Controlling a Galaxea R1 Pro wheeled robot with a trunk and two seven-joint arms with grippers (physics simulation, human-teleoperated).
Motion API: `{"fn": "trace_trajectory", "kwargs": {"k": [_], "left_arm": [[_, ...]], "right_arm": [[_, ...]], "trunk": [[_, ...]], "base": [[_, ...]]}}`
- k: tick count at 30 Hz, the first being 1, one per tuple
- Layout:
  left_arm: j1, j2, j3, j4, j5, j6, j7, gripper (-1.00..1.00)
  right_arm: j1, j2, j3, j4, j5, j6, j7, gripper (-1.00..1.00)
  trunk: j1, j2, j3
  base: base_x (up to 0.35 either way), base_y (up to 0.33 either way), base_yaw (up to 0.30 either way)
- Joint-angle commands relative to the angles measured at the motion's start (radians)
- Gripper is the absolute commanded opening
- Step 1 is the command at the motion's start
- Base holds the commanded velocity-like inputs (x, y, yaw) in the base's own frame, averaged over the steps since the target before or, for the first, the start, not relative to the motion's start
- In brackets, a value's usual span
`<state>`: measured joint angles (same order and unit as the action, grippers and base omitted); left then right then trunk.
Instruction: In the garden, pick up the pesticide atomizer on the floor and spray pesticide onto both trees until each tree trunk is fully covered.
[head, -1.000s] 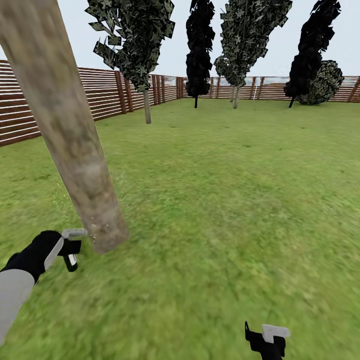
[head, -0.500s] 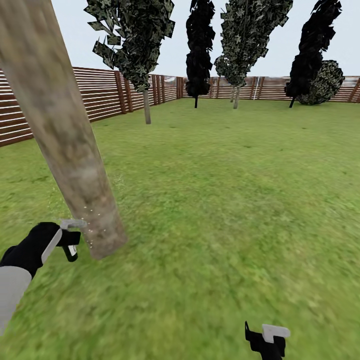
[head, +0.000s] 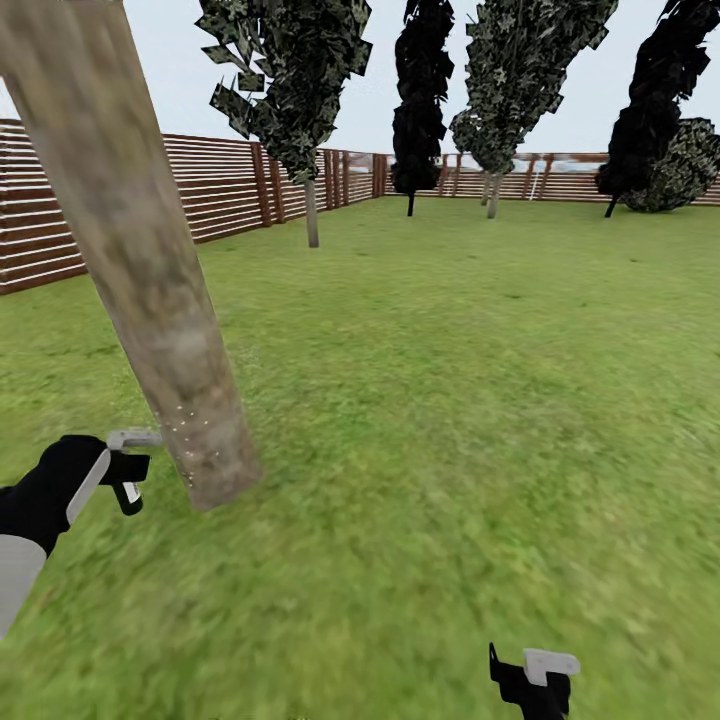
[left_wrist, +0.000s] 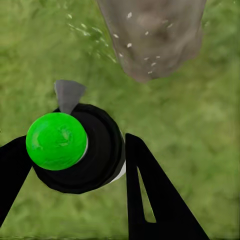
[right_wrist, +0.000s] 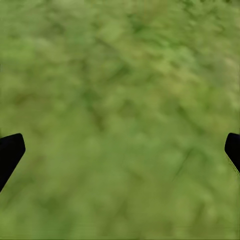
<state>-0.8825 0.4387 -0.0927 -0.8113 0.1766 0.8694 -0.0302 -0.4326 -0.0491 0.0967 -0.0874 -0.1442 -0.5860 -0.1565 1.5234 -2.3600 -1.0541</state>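
A thick mottled beige-grey tree trunk (head: 150, 270) rises from the grass floor (head: 450, 420) at the left. My left gripper (head: 122, 472) is shut on the pesticide atomizer (head: 132, 440), just left of the trunk's base, with the grey nozzle pointing at it. White droplets speckle the bark low down (head: 190, 440). In the left wrist view the atomizer (left_wrist: 95, 150) has a black body and a green cap (left_wrist: 56, 141), held between the black fingers (left_wrist: 150, 200), with the spotted trunk base (left_wrist: 150, 35) close ahead. My right gripper (head: 535, 682) hangs open over bare grass (right_wrist: 120, 120).
A second tree with a pale bare trunk (head: 312, 215) stands far back near the brown slatted fence (head: 220, 190). Dark narrow conifers (head: 420, 100) and another leafy tree (head: 495, 190) line the far fence. Open lawn stretches to the right.
The head view has swung slightly, shifting the background right. My left gripper with the atomizer has risen a little beside the trunk base. The right gripper has stayed put.
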Motion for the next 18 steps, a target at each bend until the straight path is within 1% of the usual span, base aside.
{"fn": "trace_trajectory", "kwargs": {"k": [1,3,5,14,16,18], "left_arm": [[0.000,0.000,0.000,0.000,-0.001,0.000,0.000,-1.00],[0.000,0.000,0.005,0.000,-0.001,0.000,0.001,-1.00],[0.000,0.000,0.004,0.000,-0.002,0.000,0.001,-1.00],[0.000,0.000,0.000,0.003,-0.002,-0.001,0.003,-1.00],[0.000,0.000,-0.001,0.004,-0.002,-0.001,0.018,-1.00],[0.000,0.000,0.000,0.006,-0.002,-0.001,0.039,-1.00]], "right_arm": [[0.000,0.000,0.000,0.000,0.000,0.000,0.000,1.00],[0.000,0.000,0.000,0.000,0.000,0.000,0.000,1.00],[0.000,0.000,0.000,0.000,0.000,0.000,0.000,1.00],[0.000,0.000,0.000,0.000,0.000,0.000,0.000,1.00],[0.000,0.000,0.000,0.000,0.000,0.000,0.000,1.00],[0.000,0.000,0.000,0.000,0.000,0.000,0.000,1.00]], "trunk": [[0.000,0.000,0.000],[0.000,0.000,0.000],[0.000,0.000,0.000],[0.000,0.000,0.000],[0.000,0.000,0.000],[0.000,0.000,0.000]], "base": [[0.000,-0.271,0.277],[0.000,-0.271,0.269],[0.003,-0.271,0.096],[0.133,-0.249,0.006],[0.090,-0.262,0.003],[0.088,-0.263,0.157]]}}
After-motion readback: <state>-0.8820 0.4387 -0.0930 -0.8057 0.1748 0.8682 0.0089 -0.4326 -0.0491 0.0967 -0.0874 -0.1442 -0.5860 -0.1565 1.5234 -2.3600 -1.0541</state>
